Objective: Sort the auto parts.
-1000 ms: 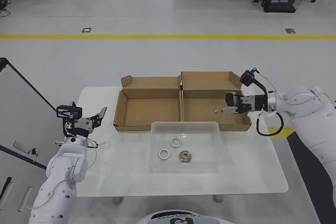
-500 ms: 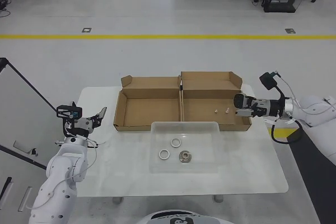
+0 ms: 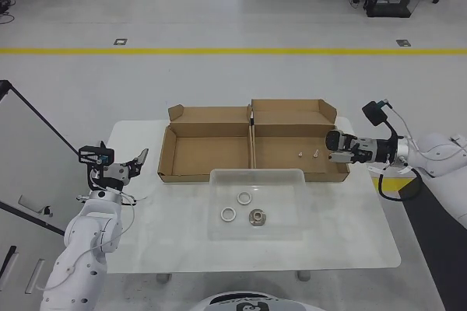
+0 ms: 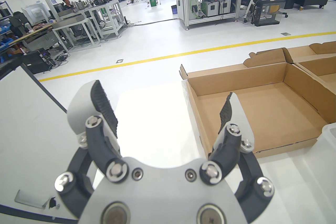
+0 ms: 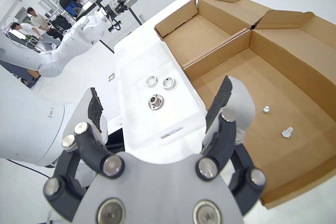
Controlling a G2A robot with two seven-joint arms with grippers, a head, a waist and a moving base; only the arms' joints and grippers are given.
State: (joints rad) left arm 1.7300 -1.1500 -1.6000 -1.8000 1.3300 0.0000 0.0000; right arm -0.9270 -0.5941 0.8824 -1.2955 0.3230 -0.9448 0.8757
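A clear plastic tray (image 3: 257, 174) at the table's middle holds two metal rings (image 3: 228, 214) (image 3: 244, 197) and a flanged hub (image 3: 255, 217); the right wrist view shows the rings (image 5: 151, 80) (image 5: 168, 83) and the hub (image 5: 155, 101). Behind the tray stand two open cardboard boxes. The left box (image 3: 206, 155) has a bare floor. Two small metal parts (image 3: 299, 154) (image 3: 314, 152) lie in the right box (image 3: 284, 144). My right gripper (image 3: 332, 148) hangs open at that box's right wall, holding nothing. My left gripper (image 3: 132, 162) is open and raised beside the table's left edge.
A dark-framed white panel (image 3: 31, 148) leans just left of the table, close to my left arm. Bare white tabletop (image 3: 342, 225) stretches to the right of and in front of the tray. The boxes' flaps (image 3: 288, 109) stand up along the far side.
My right gripper has drawn back rightward from over the right box's floor to its right wall. A second small part now lies in that box. The left arm has kept still.
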